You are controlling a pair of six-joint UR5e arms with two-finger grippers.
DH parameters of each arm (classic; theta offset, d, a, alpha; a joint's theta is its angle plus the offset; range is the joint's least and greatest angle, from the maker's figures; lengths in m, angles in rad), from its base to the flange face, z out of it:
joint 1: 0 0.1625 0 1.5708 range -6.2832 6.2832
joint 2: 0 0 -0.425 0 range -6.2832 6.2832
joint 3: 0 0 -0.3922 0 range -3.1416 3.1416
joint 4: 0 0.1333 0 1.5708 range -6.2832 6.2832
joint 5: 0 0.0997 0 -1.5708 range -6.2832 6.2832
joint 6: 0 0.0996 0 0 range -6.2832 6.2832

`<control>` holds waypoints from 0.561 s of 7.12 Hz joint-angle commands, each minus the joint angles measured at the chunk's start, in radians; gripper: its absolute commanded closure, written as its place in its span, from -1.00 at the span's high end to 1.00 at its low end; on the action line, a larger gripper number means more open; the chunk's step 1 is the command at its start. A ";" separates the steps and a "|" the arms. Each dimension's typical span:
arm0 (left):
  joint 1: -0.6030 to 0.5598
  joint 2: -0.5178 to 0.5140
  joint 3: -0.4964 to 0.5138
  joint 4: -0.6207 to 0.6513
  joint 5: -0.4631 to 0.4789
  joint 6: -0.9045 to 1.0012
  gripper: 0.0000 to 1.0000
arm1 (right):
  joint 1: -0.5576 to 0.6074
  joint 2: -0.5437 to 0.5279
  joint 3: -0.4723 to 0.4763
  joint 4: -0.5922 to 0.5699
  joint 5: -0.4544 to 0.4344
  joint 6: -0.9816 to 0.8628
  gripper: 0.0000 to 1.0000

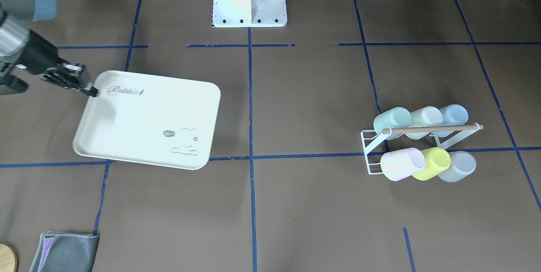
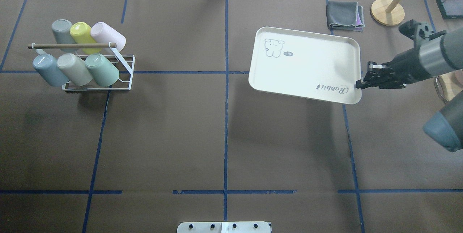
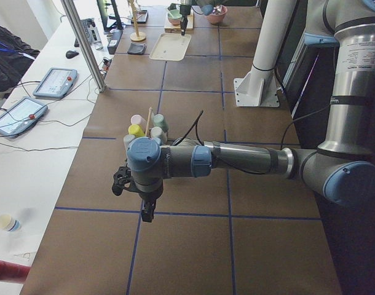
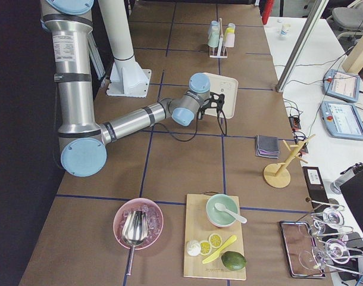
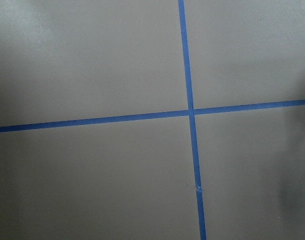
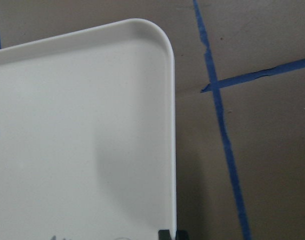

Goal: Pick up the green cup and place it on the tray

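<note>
The green cup (image 2: 102,69) lies on its side in a white wire rack (image 2: 124,77) at the table's left, lower row, beside a beige cup and a blue-grey one; it also shows in the front-facing view as the green cup (image 1: 393,121). The cream tray (image 2: 307,63) with "Rabbit" script sits right of centre, its shadow spread beneath it. My right gripper (image 2: 361,83) is shut on the tray's rim at the corner by the script, fingertips (image 6: 167,234) on the rim. My left gripper (image 3: 148,215) hangs over bare table, far from the rack; I cannot tell its state.
The rack's upper row holds a grey, a yellow (image 2: 81,32) and a pink cup under a wooden rod. A folded grey cloth (image 2: 345,16) and a wooden stand (image 2: 387,11) lie beyond the tray. Blue tape lines cross the brown table.
</note>
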 commanded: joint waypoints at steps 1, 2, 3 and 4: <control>0.000 0.000 0.000 0.000 0.000 0.000 1.00 | -0.236 0.091 0.006 -0.002 -0.235 0.187 -1.00; 0.000 0.000 0.000 0.000 0.000 0.000 1.00 | -0.320 0.128 0.003 -0.013 -0.310 0.216 -1.00; 0.000 0.003 -0.006 0.002 0.000 0.000 1.00 | -0.374 0.165 -0.005 -0.051 -0.356 0.217 -1.00; 0.000 0.003 -0.009 0.003 0.000 -0.002 1.00 | -0.395 0.192 -0.005 -0.095 -0.363 0.217 -1.00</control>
